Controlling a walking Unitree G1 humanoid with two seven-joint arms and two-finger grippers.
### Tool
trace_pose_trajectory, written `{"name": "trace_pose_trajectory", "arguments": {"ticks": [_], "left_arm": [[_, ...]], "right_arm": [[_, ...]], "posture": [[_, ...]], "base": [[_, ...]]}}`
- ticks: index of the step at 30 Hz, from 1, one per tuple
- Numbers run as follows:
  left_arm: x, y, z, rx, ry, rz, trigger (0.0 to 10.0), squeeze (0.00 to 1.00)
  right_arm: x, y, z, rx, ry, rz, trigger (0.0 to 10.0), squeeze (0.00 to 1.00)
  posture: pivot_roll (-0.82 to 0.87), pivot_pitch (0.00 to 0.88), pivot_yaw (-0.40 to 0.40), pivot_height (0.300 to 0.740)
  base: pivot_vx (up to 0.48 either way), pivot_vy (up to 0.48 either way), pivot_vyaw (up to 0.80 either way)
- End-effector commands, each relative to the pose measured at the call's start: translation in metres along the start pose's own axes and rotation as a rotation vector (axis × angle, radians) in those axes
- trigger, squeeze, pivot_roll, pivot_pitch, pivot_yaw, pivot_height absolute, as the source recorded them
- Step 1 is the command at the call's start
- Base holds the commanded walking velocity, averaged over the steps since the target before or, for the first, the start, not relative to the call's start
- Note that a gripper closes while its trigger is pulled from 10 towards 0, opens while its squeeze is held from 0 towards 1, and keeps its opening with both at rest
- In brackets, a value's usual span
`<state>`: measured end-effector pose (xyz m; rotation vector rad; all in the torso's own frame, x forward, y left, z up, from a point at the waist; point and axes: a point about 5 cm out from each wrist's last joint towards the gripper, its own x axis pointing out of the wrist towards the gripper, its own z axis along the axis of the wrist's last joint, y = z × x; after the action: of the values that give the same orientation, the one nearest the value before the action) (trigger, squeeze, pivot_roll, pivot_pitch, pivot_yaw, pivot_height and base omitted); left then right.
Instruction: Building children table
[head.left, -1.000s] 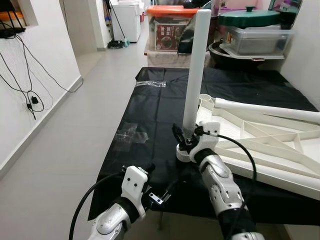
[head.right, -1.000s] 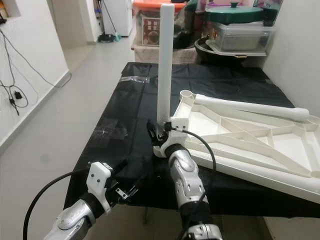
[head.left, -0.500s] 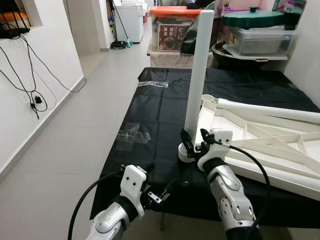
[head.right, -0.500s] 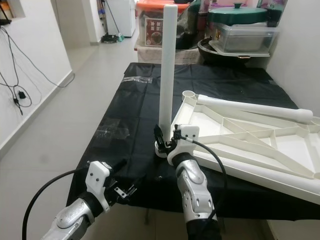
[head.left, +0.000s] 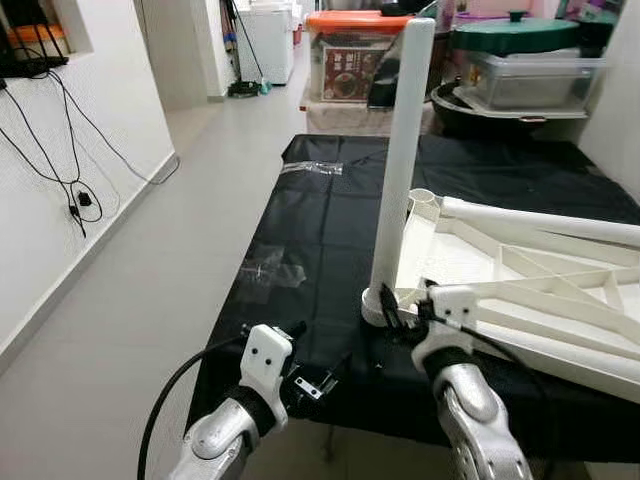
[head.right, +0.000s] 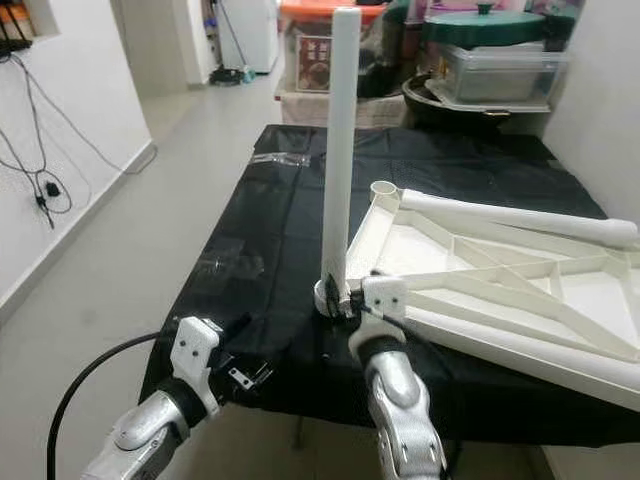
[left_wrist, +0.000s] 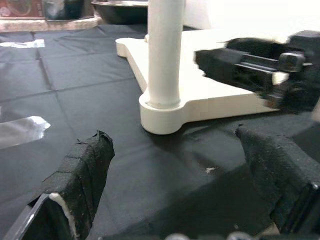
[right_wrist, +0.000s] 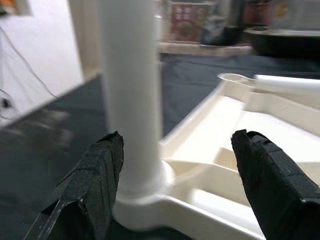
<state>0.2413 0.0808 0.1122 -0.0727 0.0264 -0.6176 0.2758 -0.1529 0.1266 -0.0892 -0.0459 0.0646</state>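
A white children's table top (head.left: 520, 285) lies upside down on the black-covered table (head.left: 320, 230). One white leg (head.left: 400, 150) stands upright in its near corner socket (head.left: 378, 305). A second leg (head.left: 540, 220) lies across the top's far side. My right gripper (head.left: 393, 305) hangs open just in front of the upright leg's foot, and its wrist view shows the leg (right_wrist: 132, 100) beyond the spread fingers (right_wrist: 95, 185). My left gripper (head.left: 320, 380) is open and low at the table's near edge, left of the leg (left_wrist: 164, 50), with nothing held.
Clear tape patches (head.left: 268, 270) stick to the cloth. Storage boxes (head.left: 355, 55) and a green-lidded pot (head.left: 510, 35) crowd the far end. A white wall with hanging cables (head.left: 60, 190) stands on the left, with tiled floor (head.left: 190, 200) between it and the table.
My right gripper has drawn back towards me from the foot of the upright leg, which stays standing. The left gripper holds its place. The camera has shifted slightly.
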Motion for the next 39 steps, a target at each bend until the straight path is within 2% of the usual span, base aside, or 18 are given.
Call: {"name": "trace_pose_trajectory", "arguments": {"ticks": [1, 10, 16, 23, 39], "left_arm": [[0.0, 0.004, -0.004, 0.026, 0.028, 0.021, 10.0, 0.0], [0.003, 0.007, -0.006, 0.069, 0.058, 0.068, 10.0, 0.0], [0.002, 0.01, -0.006, 0.08, 0.06, 0.05, 10.0, 0.0], [-0.001, 0.014, -0.005, 0.087, 0.07, 0.044, 10.0, 0.0], [-0.004, 0.016, -0.007, 0.069, 0.078, 0.036, 10.0, 0.0]], "right_arm": [[-0.003, 0.002, -0.002, -0.032, 0.025, -0.006, 10.0, 0.0], [-0.004, 0.01, -0.011, -0.06, 0.077, 0.002, 10.0, 0.0], [-0.005, 0.021, -0.011, -0.082, 0.079, 0.019, 10.0, 0.0], [-0.006, 0.032, -0.012, -0.087, 0.097, 0.025, 10.0, 0.0], [-0.009, 0.038, -0.011, -0.095, 0.085, 0.032, 10.0, 0.0]], "posture": [[-0.01, 0.01, 0.022, 0.74], [-0.03, 0.005, 0.018, 0.74], [-0.07, 0.015, 0.09, 0.74], [-0.08, 0.023, 0.138, 0.74], [-0.08, 0.008, 0.139, 0.74]], "base": [[0.0, 0.0, 0.0], [0.0, 0.0, 0.0], [0.0, 0.0, 0.0], [0.0, 0.0, 0.0], [0.0, 0.0, 0.0]]}}
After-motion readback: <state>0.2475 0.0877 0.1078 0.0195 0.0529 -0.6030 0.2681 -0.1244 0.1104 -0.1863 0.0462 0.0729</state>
